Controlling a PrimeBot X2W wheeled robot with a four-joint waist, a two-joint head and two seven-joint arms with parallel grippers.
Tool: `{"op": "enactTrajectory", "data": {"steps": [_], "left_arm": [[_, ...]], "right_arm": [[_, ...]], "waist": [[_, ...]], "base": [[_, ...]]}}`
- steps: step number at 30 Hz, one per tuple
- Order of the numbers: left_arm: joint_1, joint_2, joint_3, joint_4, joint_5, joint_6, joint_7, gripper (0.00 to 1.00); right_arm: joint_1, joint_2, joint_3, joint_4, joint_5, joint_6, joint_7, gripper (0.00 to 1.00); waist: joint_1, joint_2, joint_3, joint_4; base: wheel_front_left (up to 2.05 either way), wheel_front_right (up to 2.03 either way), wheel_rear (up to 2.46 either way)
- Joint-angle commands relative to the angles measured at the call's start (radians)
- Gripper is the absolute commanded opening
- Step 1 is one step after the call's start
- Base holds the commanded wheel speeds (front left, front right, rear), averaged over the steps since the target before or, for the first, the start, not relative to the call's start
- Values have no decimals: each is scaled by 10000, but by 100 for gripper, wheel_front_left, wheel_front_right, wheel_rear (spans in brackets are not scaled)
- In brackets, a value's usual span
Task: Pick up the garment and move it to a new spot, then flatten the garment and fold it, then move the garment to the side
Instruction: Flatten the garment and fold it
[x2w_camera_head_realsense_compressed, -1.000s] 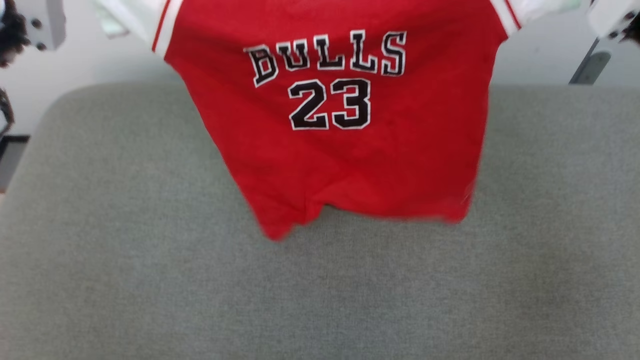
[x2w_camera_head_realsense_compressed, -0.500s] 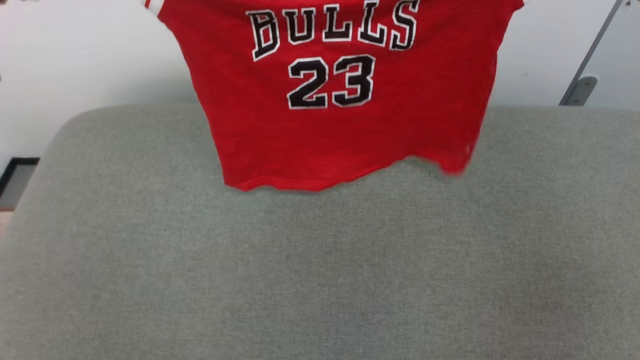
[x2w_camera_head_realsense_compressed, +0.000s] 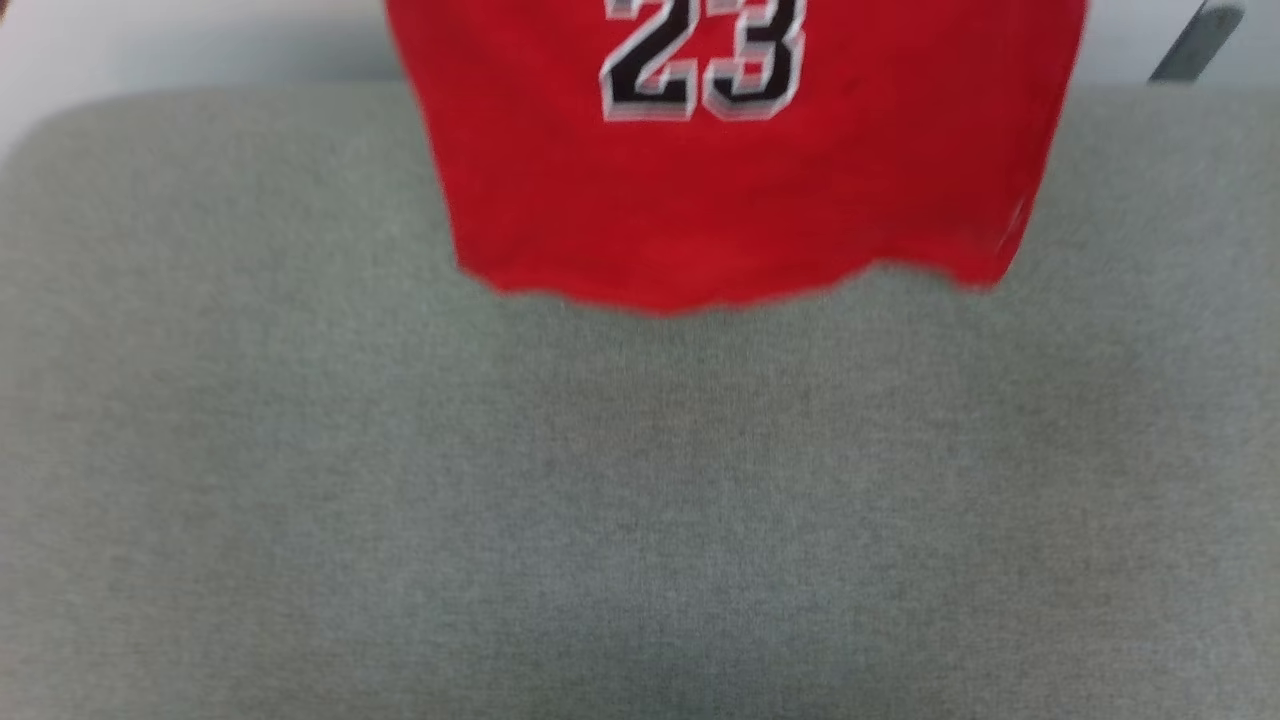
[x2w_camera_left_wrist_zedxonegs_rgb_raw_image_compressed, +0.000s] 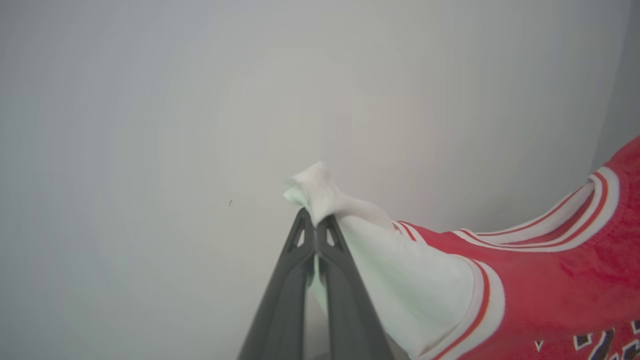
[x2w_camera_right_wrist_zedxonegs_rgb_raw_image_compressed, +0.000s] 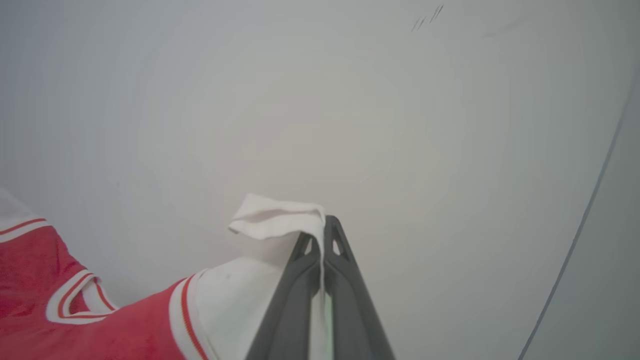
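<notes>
The red jersey shirt with white sleeves and black-and-white chest lettering (x2w_camera_head_realsense_compressed: 740, 190) hung over the far part of the grey fabric-covered worktop (x2w_camera_head_realsense_compressed: 640, 500), stretched between both hands. The left hand (x2w_camera_left_wrist_zedxonegs_rgb_raw_image_compressed: 315, 227) had its two dark fingers pressed together on a pinch of white sleeve cloth. The right hand (x2w_camera_right_wrist_zedxonegs_rgb_raw_image_compressed: 322, 230) pinched the other sleeve the same way, and a pale wall (x2w_camera_left_wrist_zedxonegs_rgb_raw_image_compressed: 150, 125) stood behind each.

Over the past second the word above the number had slid out past the top edge of the head view, leaving only the "23". The hem, which had drooped at one corner, now hung nearly level. The head view itself had shifted and was blurred, so part of that change was the camera's doing. Whether the hem brushed the worktop could not be told.

I judged the pick-up done and the move to a new spot under way. Laying the shirt down flat would come next, hem first, so that it did not bunch.
</notes>
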Motion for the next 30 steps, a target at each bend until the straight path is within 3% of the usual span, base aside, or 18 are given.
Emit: {"op": "enactTrajectory", "data": {"steps": [1,7,10,12,18,24,30], "left_arm": [[-408,-205,25,100,224,153,-342,0],[-1917,-1036,162,727,1113,569,-2226,0],[-2643,-1409,332,1064,1372,679,-3305,0],[-2943,-1659,476,1297,1364,658,-3919,0],[-2823,-2089,564,1893,1547,370,-5068,0],[-2055,-2231,620,2499,1546,112,-5201,0],[-621,-2241,204,2730,1389,-241,-5148,0]], "right_arm": [[-386,-44,-20,242,-257,-15,-526,0],[-2003,-245,-274,1330,-1878,-15,-2921,0],[-2729,-405,-711,1339,-3142,-15,-3178,0],[-2928,-532,-1163,638,-4139,-15,-3190,0],[-1840,-257,-1871,-376,-5779,-17,-3178,0],[-707,-57,-1748,-225,-5717,-17,-3182,0],[319,-187,-627,208,-4344,-17,-3183,0]], "waist": [[0,0,1353,-83],[0,0,2992,178],[0,0,3787,386],[0,0,4315,531],[0,0,5236,795],[0,0,5226,918],[0,0,4451,991]], "base": [[0,0,0],[0,0,0],[0,0,0],[0,0,0],[0,0,0],[0,0,0],[0,0,0]]}}
